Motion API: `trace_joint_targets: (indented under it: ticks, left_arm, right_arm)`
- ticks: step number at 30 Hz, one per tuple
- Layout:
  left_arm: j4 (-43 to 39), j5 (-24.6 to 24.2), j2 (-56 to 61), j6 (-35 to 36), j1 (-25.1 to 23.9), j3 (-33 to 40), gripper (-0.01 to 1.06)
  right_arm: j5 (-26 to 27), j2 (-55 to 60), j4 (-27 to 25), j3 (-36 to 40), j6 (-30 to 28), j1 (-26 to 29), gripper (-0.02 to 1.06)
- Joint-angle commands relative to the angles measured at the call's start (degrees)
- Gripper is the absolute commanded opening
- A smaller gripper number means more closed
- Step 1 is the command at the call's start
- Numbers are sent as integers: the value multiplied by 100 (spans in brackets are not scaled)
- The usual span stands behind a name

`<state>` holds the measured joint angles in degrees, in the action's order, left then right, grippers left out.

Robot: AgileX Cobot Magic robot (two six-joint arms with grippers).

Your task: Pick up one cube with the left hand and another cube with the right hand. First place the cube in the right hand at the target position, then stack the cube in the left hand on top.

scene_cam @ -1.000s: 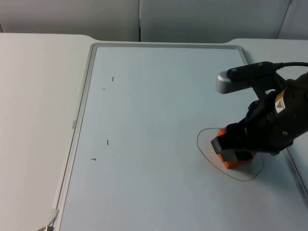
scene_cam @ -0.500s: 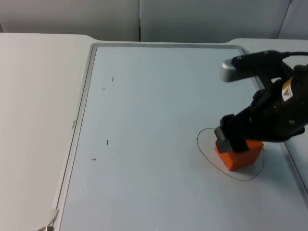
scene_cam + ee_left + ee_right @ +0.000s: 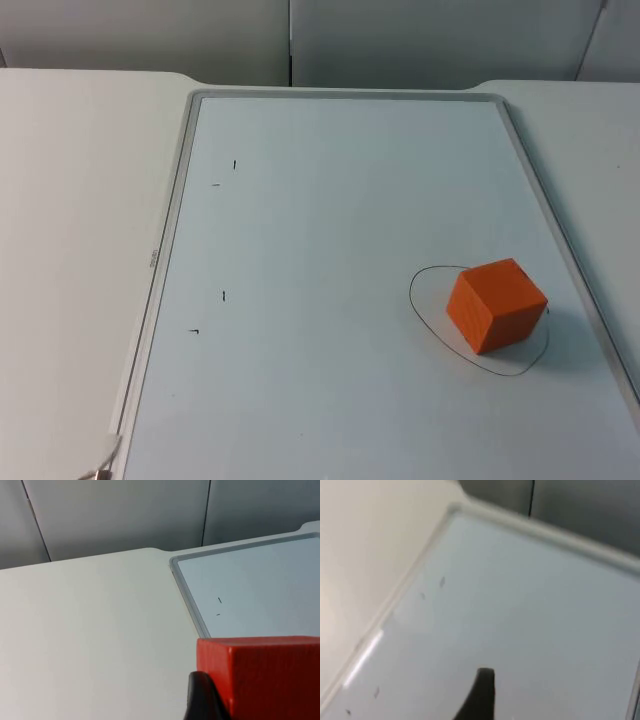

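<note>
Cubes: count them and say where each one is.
2. An orange cube sits inside the drawn outline on the whiteboard; a red cube is held in the left gripper, beside the whiteboard.

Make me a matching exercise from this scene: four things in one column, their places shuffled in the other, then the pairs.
Things
1. orange matte cube
2. red matte cube
3. black pen-drawn oval outline
4. grey-framed whiteboard

Places
A. gripped by the left tool
B. lying flat on the white table top
C. resting on the board, inside the outline
D. drawn on the board, around a cube

Pairs: 1-C, 2-A, 3-D, 4-B
</note>
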<state>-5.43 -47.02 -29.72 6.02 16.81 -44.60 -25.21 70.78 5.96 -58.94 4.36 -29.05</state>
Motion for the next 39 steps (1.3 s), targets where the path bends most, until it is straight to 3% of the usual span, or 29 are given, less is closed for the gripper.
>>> trace_joint_targets:
  ticks: [1, 5, 13, 18, 22, 32, 39]
  left_arm:
    - [6, 162, 34, 1, 35, 35, 0]
    - [32, 173, 34, -158, 35, 35, 0]
    - [359, 224, 22, -641, 35, 35, 0]
    - [1511, 353, -304, -1700, 35, 35, 0]
    - [3091, 518, -1086, -3191, 35, 35, 0]
    - [5180, 693, -2739, -5234, 35, 35, 0]
    - [5911, 804, -3438, -6158, 146, -123, 0]
  right_arm:
    - [-44, -710, 33, -73, -217, -51, 80]
    - [-434, -1969, 106, -62, -506, -76, 80]
    - [-1392, -3117, 64, -62, -789, -76, 80]
    - [-1762, -3452, -493, -62, -1235, -76, 80]
    - [-1865, -3531, -1073, -62, -1599, -76, 80]
    - [-1953, -3531, -1089, -62, -1634, -76, 80]
    - [-1953, -3520, -1076, -62, -1634, -76, 80]
